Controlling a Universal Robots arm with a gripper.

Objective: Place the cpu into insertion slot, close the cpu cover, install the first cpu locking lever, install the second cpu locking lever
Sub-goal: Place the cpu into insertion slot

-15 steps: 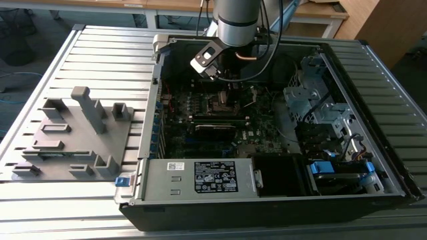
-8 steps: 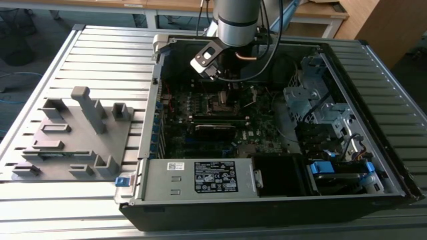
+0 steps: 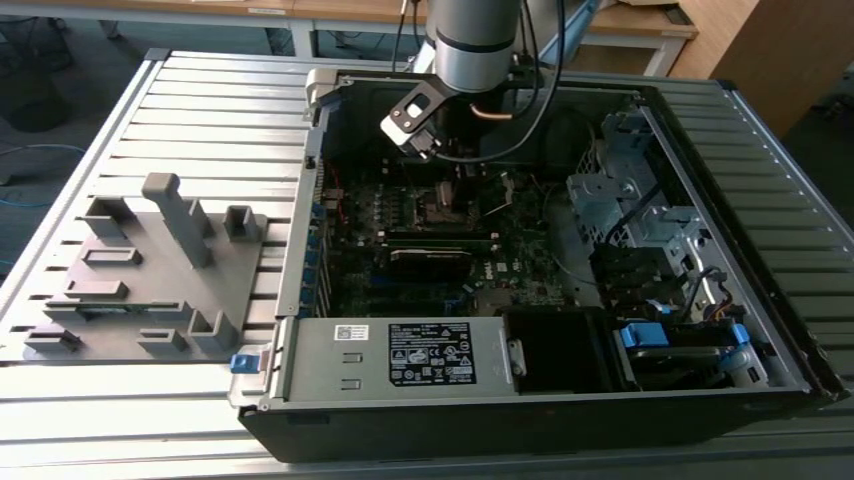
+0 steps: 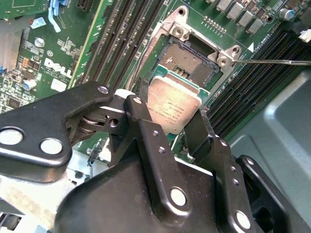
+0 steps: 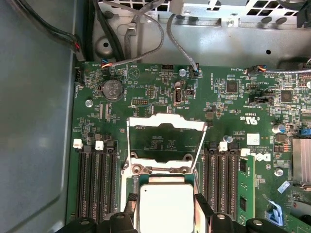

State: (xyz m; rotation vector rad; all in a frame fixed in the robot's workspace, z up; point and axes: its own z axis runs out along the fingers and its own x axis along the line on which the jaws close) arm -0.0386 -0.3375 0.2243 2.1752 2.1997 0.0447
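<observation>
— Has it got the cpu?

— Yes. The gripper has its fingers clamped on the chip's edges and holds it over the socket, not seated. The cover lies open.

— What's the risk?

— If it goes down tilted or off-square, I'd guess bent contacts.

— Any writing?

— Faint print on the chip, white lettering on the board, and a sticker on the power supply.
</observation>
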